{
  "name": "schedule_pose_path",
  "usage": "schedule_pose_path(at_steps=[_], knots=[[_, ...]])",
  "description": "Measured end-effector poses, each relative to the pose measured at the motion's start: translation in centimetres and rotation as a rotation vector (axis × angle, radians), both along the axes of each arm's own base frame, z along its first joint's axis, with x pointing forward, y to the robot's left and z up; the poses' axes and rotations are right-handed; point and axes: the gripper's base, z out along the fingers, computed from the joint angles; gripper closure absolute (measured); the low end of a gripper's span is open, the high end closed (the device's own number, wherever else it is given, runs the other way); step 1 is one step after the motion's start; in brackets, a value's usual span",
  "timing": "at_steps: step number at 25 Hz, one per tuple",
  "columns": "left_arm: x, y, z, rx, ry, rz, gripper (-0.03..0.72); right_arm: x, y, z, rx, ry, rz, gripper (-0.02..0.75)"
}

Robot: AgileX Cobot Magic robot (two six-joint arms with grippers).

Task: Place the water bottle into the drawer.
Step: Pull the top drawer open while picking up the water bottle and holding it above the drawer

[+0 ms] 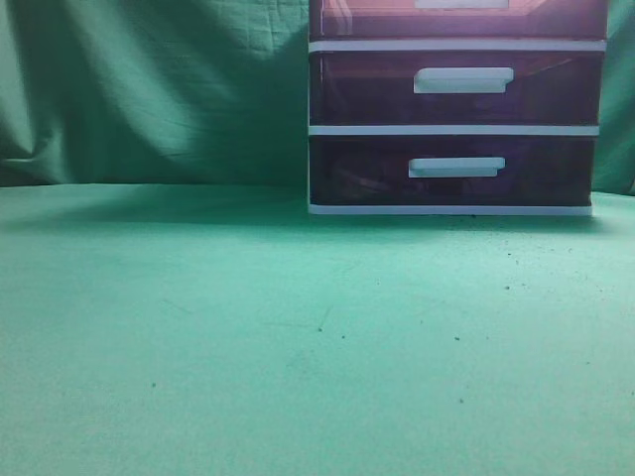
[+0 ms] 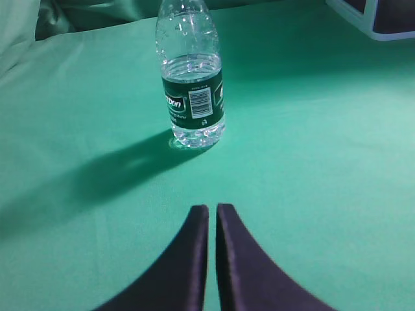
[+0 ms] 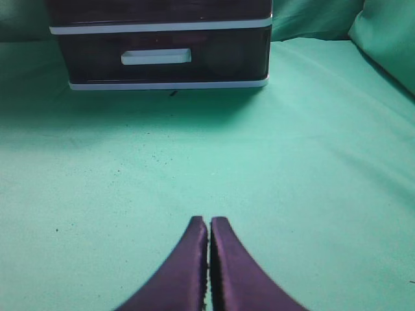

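Note:
A clear water bottle (image 2: 192,84) with a dark green label stands upright on the green cloth in the left wrist view, a short way ahead of my left gripper (image 2: 212,208), which is shut and empty. The bottle is out of the exterior view. The drawer (image 1: 456,18) is the top one of the white-framed unit; only its lower part shows at the top edge of the exterior view, and it is closed. My right gripper (image 3: 209,221) is shut and empty above the cloth, facing the unit's bottom drawer (image 3: 162,61). Neither gripper shows in the exterior view.
The middle drawer (image 1: 456,87) and bottom drawer (image 1: 451,171) are closed, each with a white handle. A corner of the unit (image 2: 376,19) shows at the top right of the left wrist view. Green cloth (image 1: 298,337) covers the table and hangs as a backdrop.

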Motion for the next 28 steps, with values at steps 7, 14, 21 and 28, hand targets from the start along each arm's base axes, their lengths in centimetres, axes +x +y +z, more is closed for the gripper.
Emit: schedule_pose_path(at_steps=[7,14,21,28], knots=[[0.0,0.0,0.0,0.000,0.000,0.000,0.688,0.0,0.0,0.0,0.000,0.000,0.000,0.738],[0.0,0.0,0.0,0.000,0.000,0.000,0.688,0.0,0.0,0.0,0.000,0.000,0.000,0.738],[0.0,0.0,0.0,0.000,0.000,0.000,0.688,0.0,0.0,0.0,0.000,0.000,0.000,0.738],[0.2,-0.1,1.0,-0.094,-0.110,0.012,0.688,0.0,0.0,0.0,0.000,0.000,0.000,0.738]])
